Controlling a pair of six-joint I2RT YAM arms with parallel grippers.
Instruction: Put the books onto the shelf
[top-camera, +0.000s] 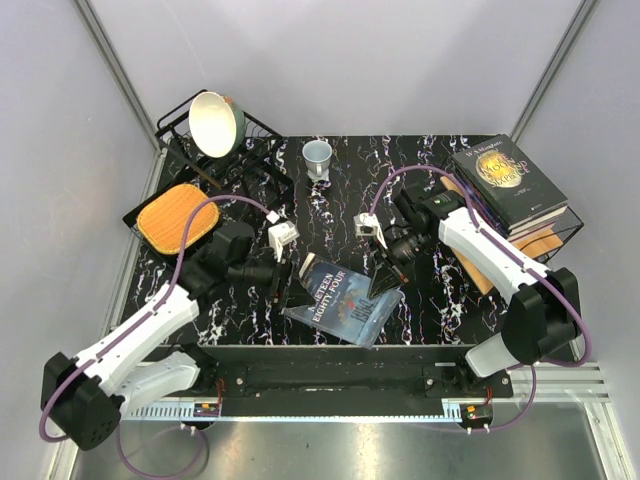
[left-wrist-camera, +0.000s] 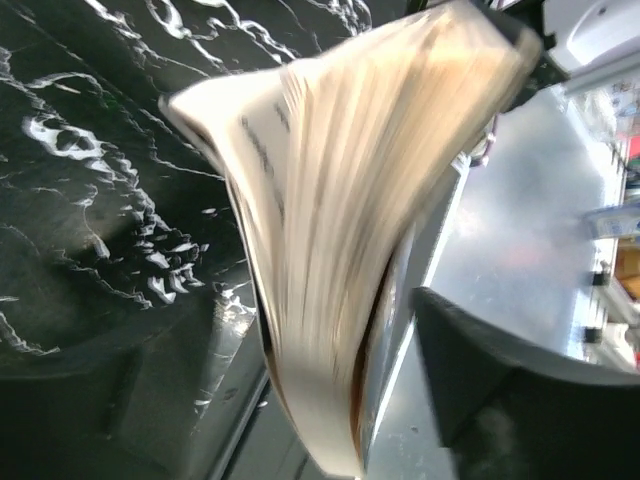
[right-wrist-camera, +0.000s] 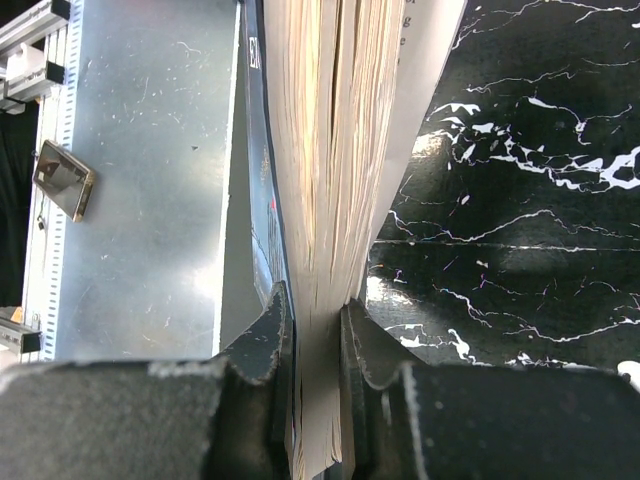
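Book (top-camera: 345, 300) front centre, book stack (top-camera: 508, 178) on shelf (top-camera: 548, 240) far right

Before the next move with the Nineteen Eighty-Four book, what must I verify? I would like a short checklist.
1. Right gripper clamped on the Nineteen Eighty-Four book: ok.
2. Left gripper open, its visible finger apart from the book: ok.
3. Book closed flat: not ok, the pages fan out.
4. Free room on the shelf: cannot tell; a stack topped by the black gold-disc book covers its top board.
5. Cup away from the book: ok.
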